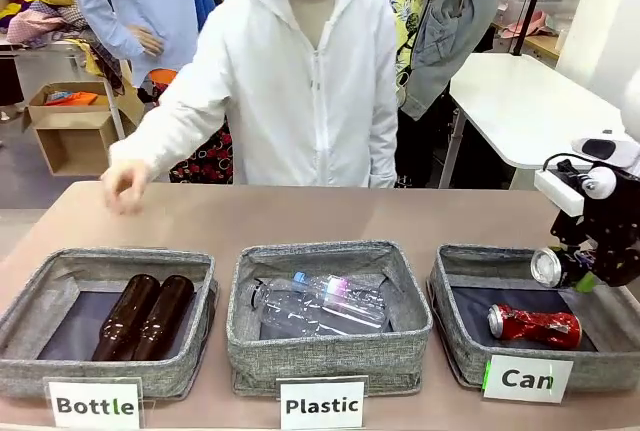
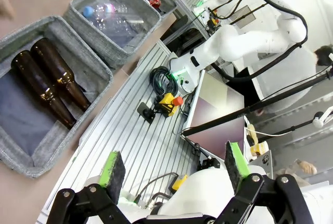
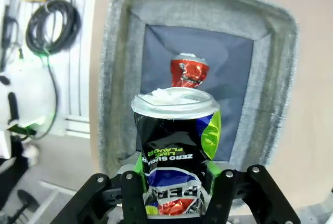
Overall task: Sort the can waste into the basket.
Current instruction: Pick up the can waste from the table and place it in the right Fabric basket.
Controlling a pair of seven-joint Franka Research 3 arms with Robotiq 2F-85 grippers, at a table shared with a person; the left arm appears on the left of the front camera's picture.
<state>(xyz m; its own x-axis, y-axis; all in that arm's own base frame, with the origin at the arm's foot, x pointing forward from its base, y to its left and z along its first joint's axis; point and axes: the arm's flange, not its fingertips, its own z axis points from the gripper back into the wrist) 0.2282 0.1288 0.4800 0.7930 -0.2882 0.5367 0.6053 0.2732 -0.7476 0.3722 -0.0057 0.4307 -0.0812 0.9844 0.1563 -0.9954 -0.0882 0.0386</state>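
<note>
Across the front view, you are seeing the right gripper (image 1: 578, 273) holding the black can (image 1: 551, 267) over the Can basket (image 1: 462, 349), where the red can (image 1: 535, 326) is lying. At the left wrist, the left gripper (image 2: 174, 168) is keeping its fingers apart. Looking down the right wrist, the fingers are clamping the black can (image 3: 177, 146) above the red can (image 3: 188, 71).

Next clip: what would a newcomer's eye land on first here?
The right gripper, its jaws clamped on a dented black can, held above the basket marked "Can" at the table's right end. A crushed red can already lies inside that basket. The person's hand rests on the far left of the table, behind the basket of brown bottles.
</note>
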